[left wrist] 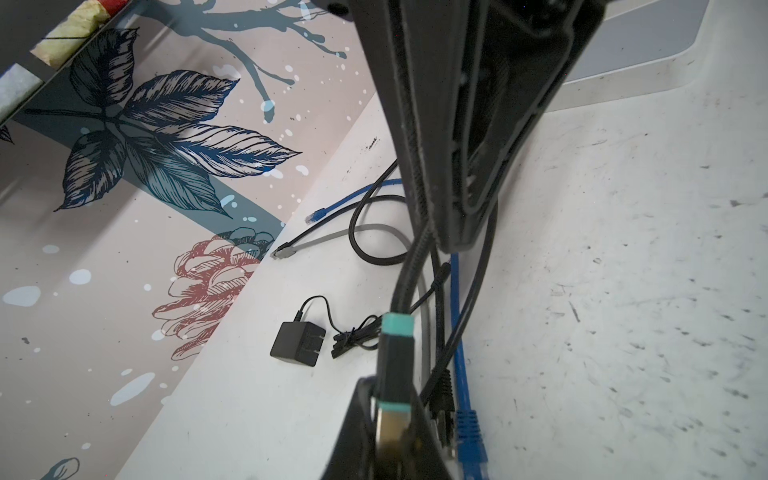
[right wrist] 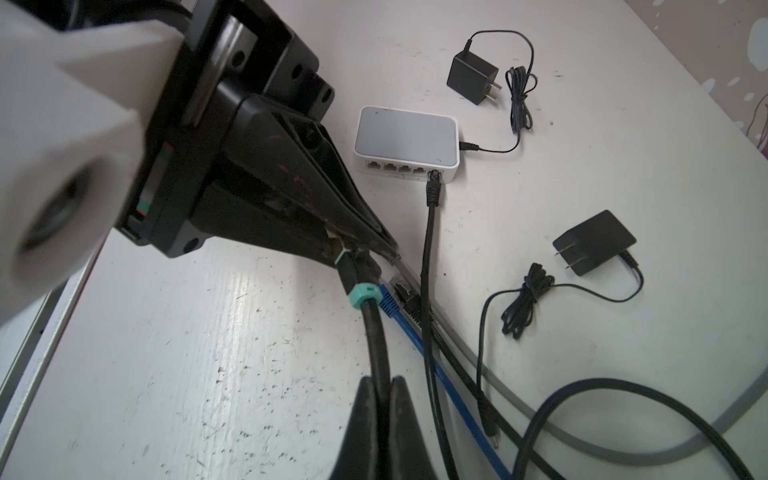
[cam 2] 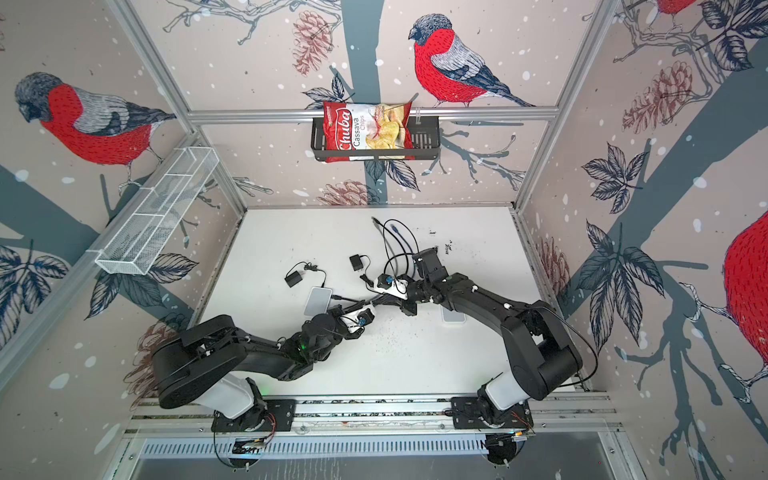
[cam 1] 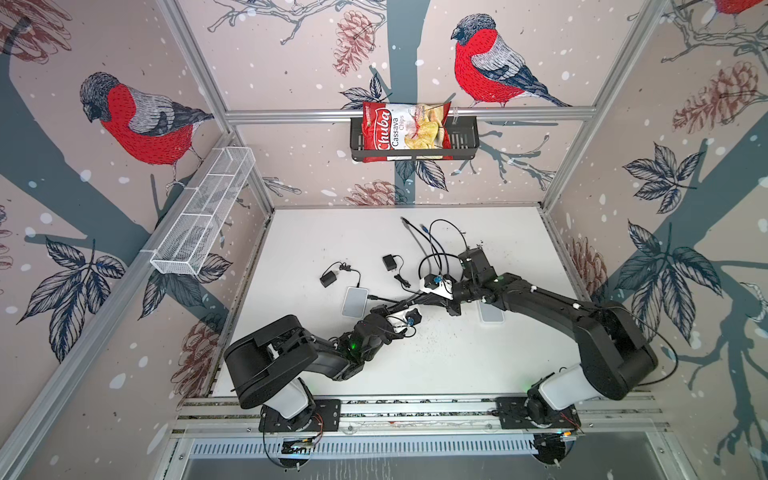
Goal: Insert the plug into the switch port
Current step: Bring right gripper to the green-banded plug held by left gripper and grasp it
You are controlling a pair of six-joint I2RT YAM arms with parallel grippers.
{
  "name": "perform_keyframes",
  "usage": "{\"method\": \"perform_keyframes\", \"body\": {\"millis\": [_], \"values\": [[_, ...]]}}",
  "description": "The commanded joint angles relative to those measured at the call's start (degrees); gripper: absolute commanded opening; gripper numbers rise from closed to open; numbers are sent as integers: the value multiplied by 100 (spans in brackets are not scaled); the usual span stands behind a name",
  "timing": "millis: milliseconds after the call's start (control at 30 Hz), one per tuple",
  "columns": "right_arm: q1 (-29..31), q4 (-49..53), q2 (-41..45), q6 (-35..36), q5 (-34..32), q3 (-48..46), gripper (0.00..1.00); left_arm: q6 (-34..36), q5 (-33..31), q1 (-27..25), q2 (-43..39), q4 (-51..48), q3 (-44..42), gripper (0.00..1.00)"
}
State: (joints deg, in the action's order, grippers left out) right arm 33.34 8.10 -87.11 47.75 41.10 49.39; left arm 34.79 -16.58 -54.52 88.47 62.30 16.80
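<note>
Black arms [cam 1: 552, 299] on white base shells [cam 1: 291, 401], tapered black left pincer [right wrist: 365, 249].

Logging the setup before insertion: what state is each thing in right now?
left gripper, shut on teal-banded plug
right gripper, shut on black cable behind plug
switch, one port filled, four free
blue plug, loose, not inserted
adapter by switch, prongs bare, lead in switch
other adapter, fully unplugged

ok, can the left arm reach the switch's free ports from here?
Probably yes: the left gripper, shut on the plug, sits near the switch with bare table between. The right gripper, clamped on its cable, may limit slack.
</note>
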Motion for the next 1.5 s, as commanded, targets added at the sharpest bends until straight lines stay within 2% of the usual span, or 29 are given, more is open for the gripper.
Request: {"method": "perform_keyframes", "body": {"millis": [0, 33, 100, 133, 167, 233, 300, 533, 633, 733, 833, 933, 1167, 1300, 1467], "values": [[40, -143, 68, 5, -299, -84, 0, -235, 76, 29, -70, 668, -22, 6], [47, -239, 117, 0, -348, -141, 0, -288, 48, 36, -88, 693, -40, 15], [58, -424, 216, -18, -477, -259, 0, -481, -134, 46, -97, 951, -128, 52], [65, -553, 281, -27, -563, -339, 0, -590, -225, 60, -100, 1171, -202, 66], [67, -696, 356, -50, -659, -427, 0, -687, -269, 71, -137, 1353, -280, 76], [76, -936, 493, -68, -863, -569, 0, -856, -152, 123, -308, 1362, -368, 89], [83, -1158, 626, -59, -1095, -712, 1, -986, 149, 206, -577, 940, -336, 97], [105, -1597, 1006, 247, -1735, -1043, 2, -2066, 1484, 827, -1387, -1820, 444, 97], [128, -1846, 1179, 416, -1989, -1238, 2, -2426, 2401, 1174, -1548, -2785, 827, 97], [153, -1873, 1279, 592, -2212, -1325, 2, -2717, 3218, 1536, -1635, -3346, 1078, 89], [179, -1882, 1366, 729, -2381, -1394, 2, -2904, 3920, 1878, -1628, -3729, 1287, 80], [181, -1929, 1471, 855, -2370, -1482, 2, -2955, 4494, 2086, -1461, -4093, 1565, 75], [212, -2095, 1504, 947, -2208, -1590, 2, -2911, 5677, 2246, -717, -4607, 2254, 66], [225, -2113, 1503, 964, -2181, -1590, 2, -2756, 5941, 2245, -246, -4923, 2652, 59], [254, -2116, 1509, 972, -2177, -1581, 2, -2628, 5901, 2246, -57, -4699, 2624, 49]]}}
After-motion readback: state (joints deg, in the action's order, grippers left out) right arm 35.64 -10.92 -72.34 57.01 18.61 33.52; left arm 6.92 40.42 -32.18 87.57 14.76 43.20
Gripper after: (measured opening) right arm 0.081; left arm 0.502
